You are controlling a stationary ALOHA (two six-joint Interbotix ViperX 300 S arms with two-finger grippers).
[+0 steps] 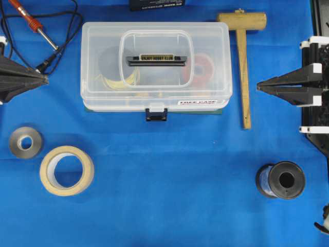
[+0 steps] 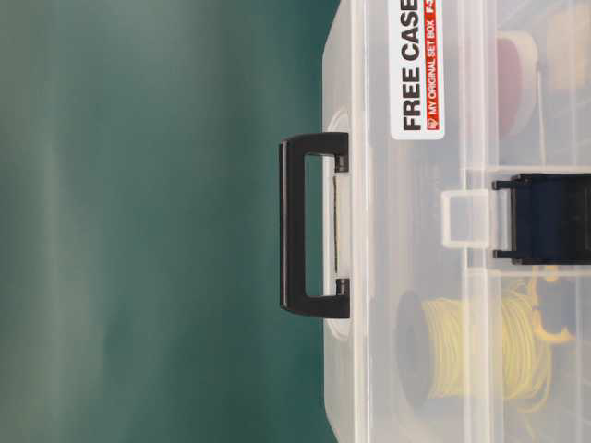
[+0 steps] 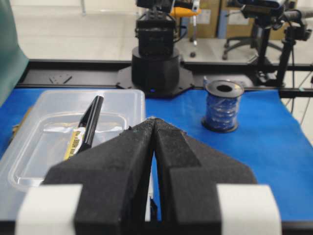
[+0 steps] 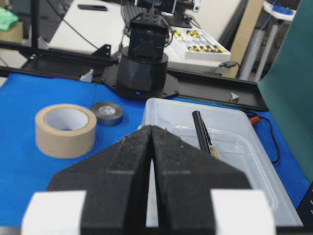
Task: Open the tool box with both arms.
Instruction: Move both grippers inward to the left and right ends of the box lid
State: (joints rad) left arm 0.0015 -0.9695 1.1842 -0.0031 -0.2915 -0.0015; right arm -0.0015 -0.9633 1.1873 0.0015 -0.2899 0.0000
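Waiting latched between both clenched, empty grippers, left gripper (image 1: 45, 78) and right gripper (image 1: 259, 87), the tool box (image 1: 154, 67) remains entirely unopened, its latch (image 1: 156, 111) untouched.

- The left gripper (image 1: 43, 78), at the left edge of the overhead view, is black and tapers to a point.
- The right gripper (image 1: 259, 88), at the right edge, has two black pointed prongs on white mounts.
- In the wrist views, the fingers (image 3: 122, 166) are matte black foam-like wedges with white bands at the bottom.
- The opposite arm's base (image 4: 144, 68) is a black cylinder.
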